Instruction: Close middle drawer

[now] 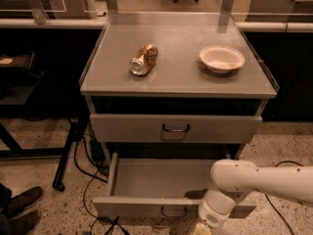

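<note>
1. White casing covers the arm [259,179], which reaches in from the right edge and bends down to the hand [201,227] at the near bottom edge of the view.
2. Only a pale yellowish tip of the hand shows there, just in front of the right part of the drawer front; the frame cuts off the rest, so I cannot tell whether it is wide or narrow, or whether it touches the panel.
3. Directly behind the hand is the middle drawer [142,207], standing well open towards the near side, with its grey tray bare where it can be seen.
4. Its small curved handle [173,212] sits at the centre of the low front panel, just left of the arm's round wrist.
5. Above and farther back, the upper drawer [127,128] has a taller front with a dark handle [176,129]; it seems to stand slightly proud of the frame.
6. On the grey bench [181,80] above, a crushed can [144,59] lies on its side at the left, and a pale bowl [221,58] stands upright at the right, well apart from it.
7. Dark cables [84,177] trail over the speckled floor left of the cabinet.
8. A pair of shoes [22,210] shows at the near left corner.
</note>
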